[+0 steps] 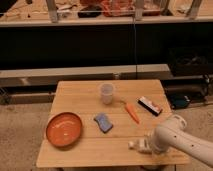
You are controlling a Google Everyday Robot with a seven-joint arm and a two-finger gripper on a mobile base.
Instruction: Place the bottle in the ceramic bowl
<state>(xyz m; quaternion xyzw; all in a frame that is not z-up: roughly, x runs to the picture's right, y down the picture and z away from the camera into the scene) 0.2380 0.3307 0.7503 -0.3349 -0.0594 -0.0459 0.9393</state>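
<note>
The small whitish bottle [138, 145] lies on its side near the front right of the wooden table [85, 150]. My gripper [148, 145] is right at the bottle's right end, at the tip of the white arm [175, 137], which hides part of the bottle. The orange-red ceramic bowl [64, 129] sits empty at the front left of the table, well apart from the bottle and the gripper.
A translucent cup [106, 93] stands at the back middle. A blue sponge [103, 122] lies in the centre, an orange carrot [132, 112] to its right, and a dark snack bar [150, 105] near the right edge. A dark shelf unit stands behind the table.
</note>
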